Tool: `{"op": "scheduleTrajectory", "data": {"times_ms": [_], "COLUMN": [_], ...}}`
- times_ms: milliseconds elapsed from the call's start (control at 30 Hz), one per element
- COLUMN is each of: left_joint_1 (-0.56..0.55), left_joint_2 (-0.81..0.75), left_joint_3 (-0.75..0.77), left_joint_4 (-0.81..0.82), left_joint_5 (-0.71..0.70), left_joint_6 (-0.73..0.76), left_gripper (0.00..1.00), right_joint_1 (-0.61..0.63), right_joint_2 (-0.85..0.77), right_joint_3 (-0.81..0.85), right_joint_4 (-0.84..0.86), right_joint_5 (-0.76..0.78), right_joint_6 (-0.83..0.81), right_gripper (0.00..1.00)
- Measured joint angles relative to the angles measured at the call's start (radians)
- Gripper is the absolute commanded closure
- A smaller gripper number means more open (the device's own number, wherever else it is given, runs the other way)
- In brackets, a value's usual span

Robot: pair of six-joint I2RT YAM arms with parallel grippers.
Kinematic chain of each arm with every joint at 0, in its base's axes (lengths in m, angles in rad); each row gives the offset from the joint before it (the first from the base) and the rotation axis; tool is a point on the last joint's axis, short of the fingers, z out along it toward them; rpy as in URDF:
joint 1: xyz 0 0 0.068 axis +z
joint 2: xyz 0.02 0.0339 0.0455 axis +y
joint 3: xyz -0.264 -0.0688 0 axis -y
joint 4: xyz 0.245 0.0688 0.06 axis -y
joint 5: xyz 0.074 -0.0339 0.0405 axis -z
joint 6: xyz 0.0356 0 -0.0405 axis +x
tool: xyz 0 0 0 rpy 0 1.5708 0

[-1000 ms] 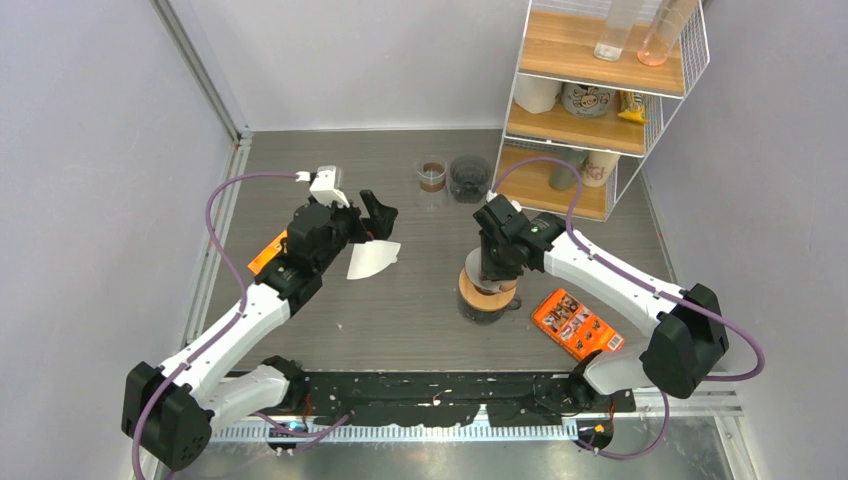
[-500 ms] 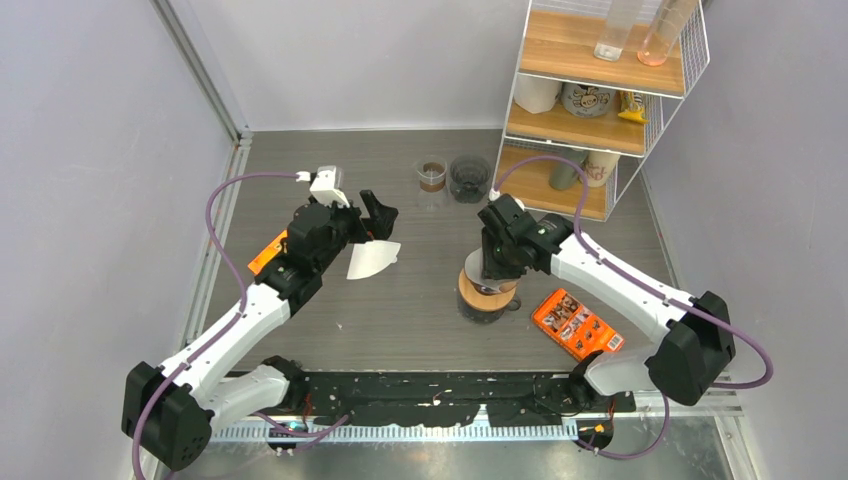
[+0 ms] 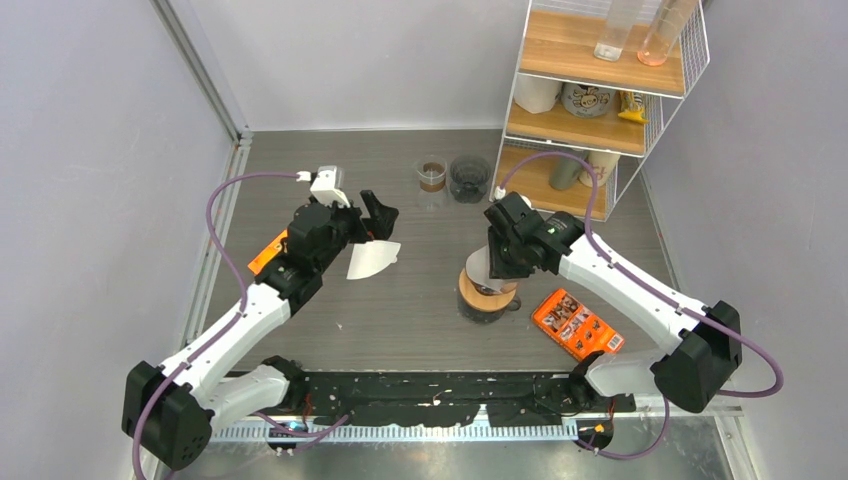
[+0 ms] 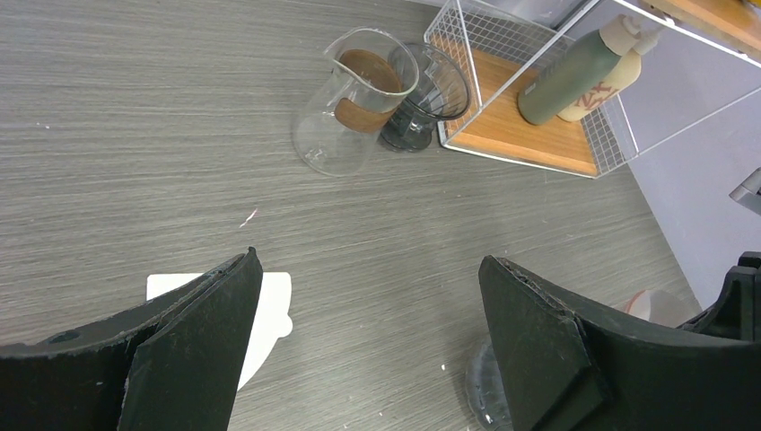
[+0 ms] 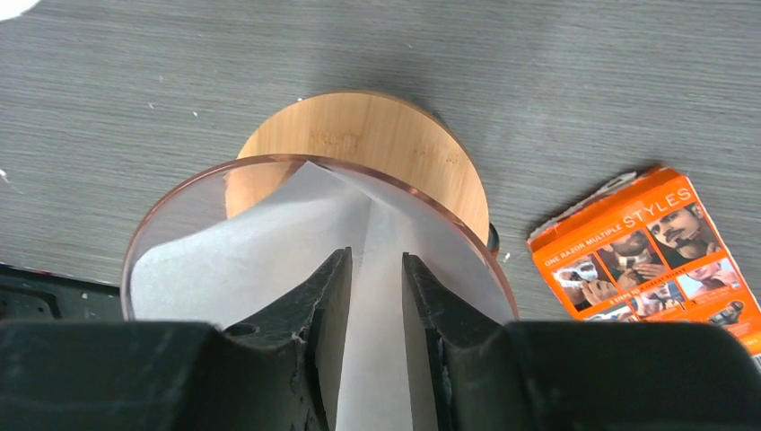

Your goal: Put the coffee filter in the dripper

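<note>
The coffee filter (image 5: 269,260) is being carried inside the glass dripper (image 5: 314,160), which is being supported on its wooden collar (image 5: 377,135) on the counter (image 5: 538,72). The fingers of the right gripper (image 5: 377,259) are being held narrowly apart over the filter's fold; whether the paper is being pinched cannot be told. The fingers of the left gripper (image 4: 368,260) are being held wide apart and empty above a spare filter (image 4: 269,314).

Risks being judged from here:
- If the paper is being gripped when the arm is raised, the filter is likely to be lifted out.
- If the fingers are being pressed down, the paper may be creased or torn.
- If the rim is being struck sideways, the dripper may be tipped off its collar.
</note>
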Motion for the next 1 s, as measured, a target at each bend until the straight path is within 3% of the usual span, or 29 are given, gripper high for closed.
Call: {"op": "scheduleTrajectory", "data": {"times_ms": [1000], "left_joint_1": [0.000], "left_joint_2": [0.047], "left_joint_3": [0.000], "left_joint_4": [0.003], "left_joint_5": [0.006], "left_joint_6": [0.000], "left_gripper": [0.01], "right_joint_1": [0.000], "right_joint_2": [0.072], "right_joint_3": [0.008], "right_joint_4": [-0.021], "right_joint_5": [-0.024], "right_joint_6": [-0.078], "right_gripper": [0.67]}}
